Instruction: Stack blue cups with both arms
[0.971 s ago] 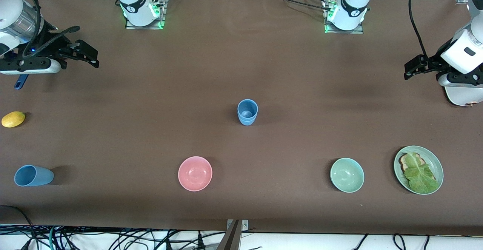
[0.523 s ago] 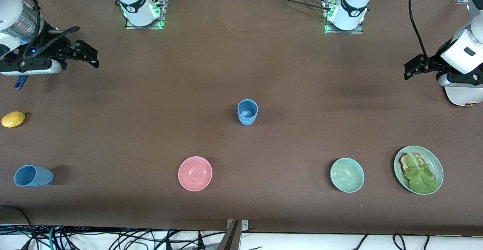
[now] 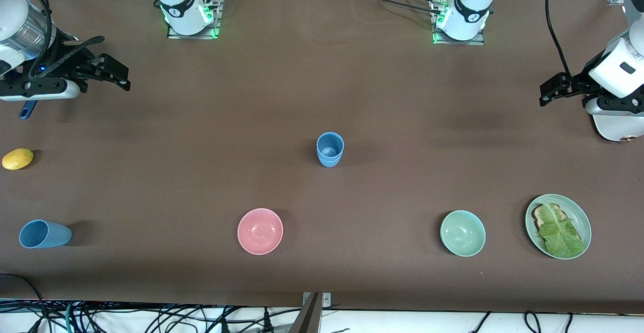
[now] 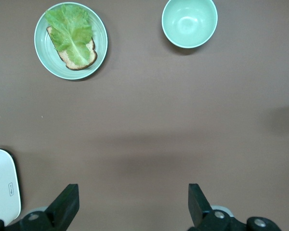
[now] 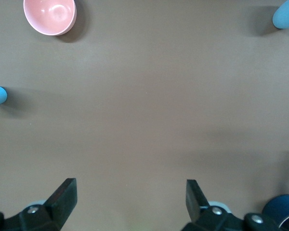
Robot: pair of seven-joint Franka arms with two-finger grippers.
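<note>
A: In the front view, mid-frame, one blue cup (image 3: 330,149) stands upright; a second cup (image 3: 44,234) lies tipped at lower left and may roll when gripped.

B: Left gripper (image 4: 131,204) and right gripper (image 5: 130,199), wrist views: fingers spread, empty (both over bare desk (image 3: 201,121)). Since earlier, almost nothing has moved.

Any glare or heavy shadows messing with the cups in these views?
Front view: even light, no glare; upright blue cup and tipped blue cup cast soft short shadows on the table. Right wrist view: both cups clipped at the frame edges. Left wrist view: no cups, faint gripper shadow on the table.
</note>
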